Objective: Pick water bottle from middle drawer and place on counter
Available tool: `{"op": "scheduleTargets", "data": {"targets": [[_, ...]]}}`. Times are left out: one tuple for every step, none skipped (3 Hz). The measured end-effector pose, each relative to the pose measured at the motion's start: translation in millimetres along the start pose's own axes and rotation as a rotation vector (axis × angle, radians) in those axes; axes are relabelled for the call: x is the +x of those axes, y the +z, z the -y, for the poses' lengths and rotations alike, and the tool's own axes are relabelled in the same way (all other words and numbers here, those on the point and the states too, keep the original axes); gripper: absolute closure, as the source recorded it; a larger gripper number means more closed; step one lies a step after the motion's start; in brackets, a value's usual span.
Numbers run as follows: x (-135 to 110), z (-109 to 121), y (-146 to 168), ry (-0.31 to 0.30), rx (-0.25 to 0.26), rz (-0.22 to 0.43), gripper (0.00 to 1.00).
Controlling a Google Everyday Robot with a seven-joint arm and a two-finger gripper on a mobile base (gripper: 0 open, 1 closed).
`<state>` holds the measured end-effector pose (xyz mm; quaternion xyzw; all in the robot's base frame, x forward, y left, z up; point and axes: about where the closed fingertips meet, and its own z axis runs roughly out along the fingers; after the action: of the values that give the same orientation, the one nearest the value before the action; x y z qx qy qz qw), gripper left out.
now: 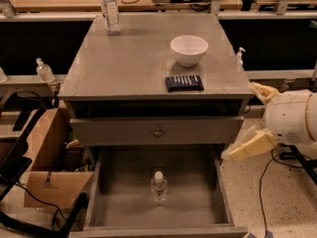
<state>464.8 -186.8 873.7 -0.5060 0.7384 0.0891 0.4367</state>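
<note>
The water bottle [158,187], small and clear with a white cap, stands upright on the bare floor of the open middle drawer [124,202]. The counter [133,63] is the grey top of the cabinet above it. My gripper [247,120] is to the right of the cabinet, beside its front right corner and above the drawer's right wall. Its cream fingers [250,147] are spread apart and hold nothing. It is well apart from the bottle.
On the counter stand a white bowl [188,49], a dark flat packet [184,83] and another clear bottle [110,9] at the back left. A closed drawer front with a knob [158,131] sits above the open drawer. A cardboard box [49,162] is on the left, cables on the floor.
</note>
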Motion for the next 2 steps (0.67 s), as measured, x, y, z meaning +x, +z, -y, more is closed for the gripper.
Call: {"op": "scheduleTargets", "data": {"targets": [[21, -18, 39, 0.047, -0.018, 0.037, 0.0], [56, -37, 82, 0.101, -0.023, 0.1, 0.0]]}}
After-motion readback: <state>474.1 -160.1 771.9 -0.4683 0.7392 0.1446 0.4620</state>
